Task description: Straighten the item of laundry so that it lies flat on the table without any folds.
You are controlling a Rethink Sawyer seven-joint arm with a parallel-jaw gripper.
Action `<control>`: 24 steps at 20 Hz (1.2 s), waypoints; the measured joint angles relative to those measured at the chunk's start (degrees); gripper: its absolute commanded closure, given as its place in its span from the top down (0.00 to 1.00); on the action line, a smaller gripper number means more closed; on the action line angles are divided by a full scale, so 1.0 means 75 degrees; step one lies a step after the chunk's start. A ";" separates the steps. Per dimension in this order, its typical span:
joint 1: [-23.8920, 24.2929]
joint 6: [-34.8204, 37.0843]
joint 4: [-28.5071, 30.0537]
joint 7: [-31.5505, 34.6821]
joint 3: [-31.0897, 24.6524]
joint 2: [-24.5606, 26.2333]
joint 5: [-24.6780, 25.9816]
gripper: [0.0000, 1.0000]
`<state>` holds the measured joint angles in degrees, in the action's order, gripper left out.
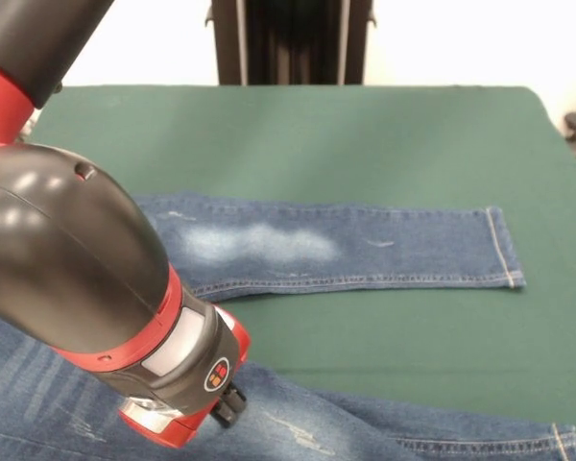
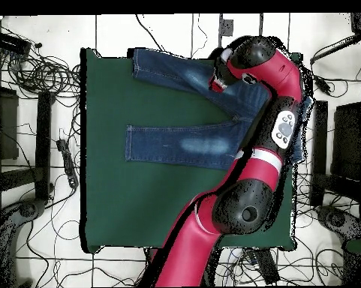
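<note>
The blue denim jeans lie on the dark green table (image 1: pixel 365 134) with the legs spread in a V. One leg (image 1: pixel 365 254) lies flat across the middle, with a faded whitish patch and a hemmed cuff at the right. The other leg (image 1: pixel 384 437) runs along the near edge of the front view. In the overhead view the jeans (image 2: pixel 175 142) show both legs, and the upper leg (image 2: pixel 164 67) reaches the table's top edge. My gripper (image 1: pixel 178 423) points down onto the near leg, close to the crotch; it also shows in the overhead view (image 2: pixel 215 79). The arm hides the waist.
The red and black arm (image 1: pixel 67 259) fills the left of the front view and covers the table's right side in the overhead view (image 2: pixel 273 127). The pedestal (image 1: pixel 288 38) stands behind the table. Cables (image 2: pixel 33 71) and stands lie on the floor around the table (image 2: pixel 115 202).
</note>
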<state>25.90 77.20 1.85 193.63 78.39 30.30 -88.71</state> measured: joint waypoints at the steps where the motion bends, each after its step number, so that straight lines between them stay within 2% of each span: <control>1: 0.0000 0.0000 0.0000 0.0000 0.0000 0.0000 0.0000 0.00; 15: 0.0006 -0.0005 0.0006 0.0000 0.0001 0.0029 -0.0149 0.00; 21: 0.0006 -0.0130 0.0008 0.0000 -0.0054 0.0111 -0.0495 0.00; 24: 0.0000 -0.0450 0.0011 0.0000 -0.0323 0.0252 -0.0978 0.00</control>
<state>25.90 73.82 1.93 193.63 75.96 32.20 -96.05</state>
